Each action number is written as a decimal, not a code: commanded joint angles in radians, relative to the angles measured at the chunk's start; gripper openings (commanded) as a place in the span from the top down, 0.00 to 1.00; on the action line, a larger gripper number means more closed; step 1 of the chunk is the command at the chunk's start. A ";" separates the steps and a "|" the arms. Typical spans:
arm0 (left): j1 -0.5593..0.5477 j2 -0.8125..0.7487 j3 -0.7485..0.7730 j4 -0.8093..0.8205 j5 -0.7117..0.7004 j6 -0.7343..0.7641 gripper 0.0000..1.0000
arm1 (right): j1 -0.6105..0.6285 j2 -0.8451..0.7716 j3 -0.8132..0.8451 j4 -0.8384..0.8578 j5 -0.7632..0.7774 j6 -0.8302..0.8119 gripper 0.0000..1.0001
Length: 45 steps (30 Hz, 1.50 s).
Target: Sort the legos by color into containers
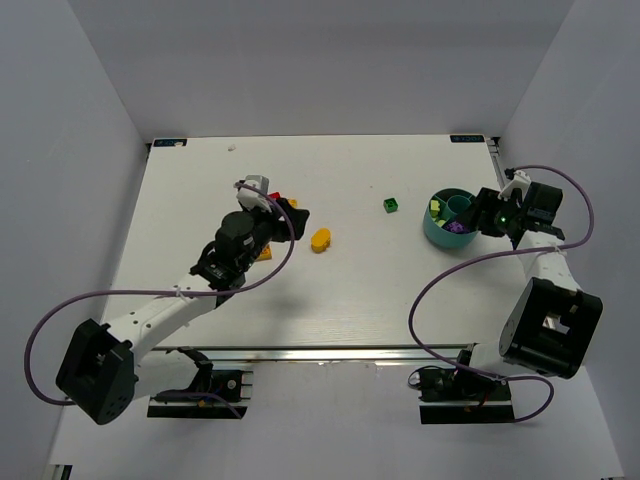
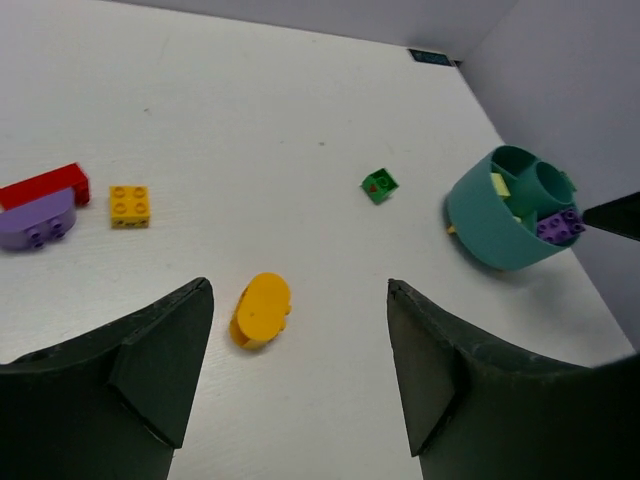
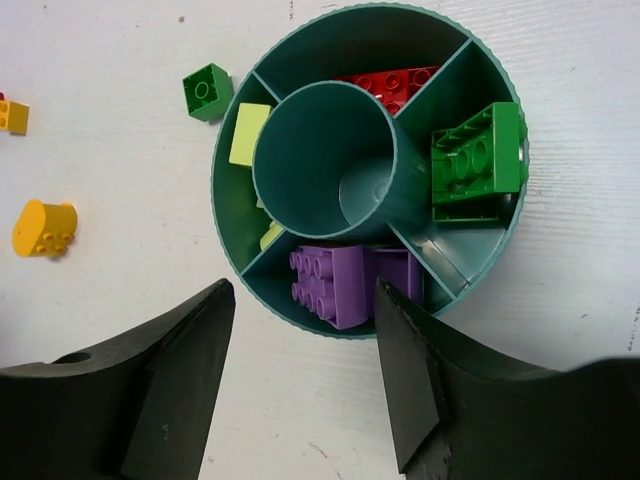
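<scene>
The teal bowl (image 1: 436, 233) stands at the right of the table. In the right wrist view its compartments (image 3: 455, 255) hold purple bricks (image 3: 345, 283), a green brick (image 3: 478, 160), a red brick (image 3: 390, 82) and lime bricks (image 3: 248, 133). My right gripper (image 3: 303, 285) is open and empty, just above the bowl's near rim by the purple bricks. My left gripper (image 2: 298, 283) is open and empty, above the table just left of the oval orange-yellow brick (image 2: 260, 310). A small green brick (image 2: 378, 186) lies loose between the oval brick and the bowl (image 2: 490, 230).
To the left lie a square orange brick (image 2: 130, 206), a long red brick (image 2: 45, 185) and a rounded purple brick (image 2: 35, 222). White walls close in the table on three sides. The right arm's finger (image 2: 615, 215) shows beside the bowl.
</scene>
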 commanded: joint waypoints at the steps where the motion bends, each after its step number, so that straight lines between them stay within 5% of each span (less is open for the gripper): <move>1: 0.031 -0.031 0.043 -0.122 -0.102 -0.049 0.20 | -0.007 -0.060 0.064 -0.035 -0.036 -0.125 0.37; 4: 0.127 0.009 0.126 -0.293 -0.104 -0.134 0.37 | -0.007 -0.106 0.109 -0.085 -0.060 -0.280 0.24; 5: 0.161 0.025 0.146 -0.380 -0.064 -0.175 0.49 | -0.007 -0.129 0.113 -0.085 -0.068 -0.322 0.11; 6: 0.195 0.054 0.164 -0.418 -0.042 -0.194 0.75 | -0.007 -0.136 0.118 -0.085 -0.107 -0.365 0.10; 9: 0.345 0.116 0.210 -0.515 0.075 -0.267 0.85 | -0.007 -0.149 0.122 -0.099 -0.251 -0.507 0.11; 11: 0.453 0.158 0.240 -0.570 0.140 -0.300 0.71 | -0.005 -0.126 0.158 -0.157 -0.369 -0.601 0.11; 13: 0.514 0.236 0.270 -0.609 0.214 -0.295 0.42 | 0.036 -0.103 0.191 -0.229 -0.434 -0.612 0.27; 14: 0.522 0.264 0.314 -0.647 0.223 -0.269 0.36 | 0.055 -0.077 0.222 -0.255 -0.439 -0.623 0.53; 17: 0.525 0.380 0.382 -0.678 0.246 -0.212 0.25 | 0.182 -0.046 0.238 -0.317 -0.409 -0.624 0.91; 23: 0.524 0.586 0.548 -0.667 0.304 -0.049 0.18 | 0.311 -0.054 0.182 -0.193 -0.385 -0.517 0.52; 32: 0.487 0.609 0.488 -0.384 0.363 0.380 0.20 | 0.325 -0.012 0.205 -0.164 -0.392 -0.452 0.45; 45: 0.352 0.723 0.562 -0.405 0.482 0.941 0.14 | 0.325 0.023 0.236 -0.158 -0.401 -0.422 0.38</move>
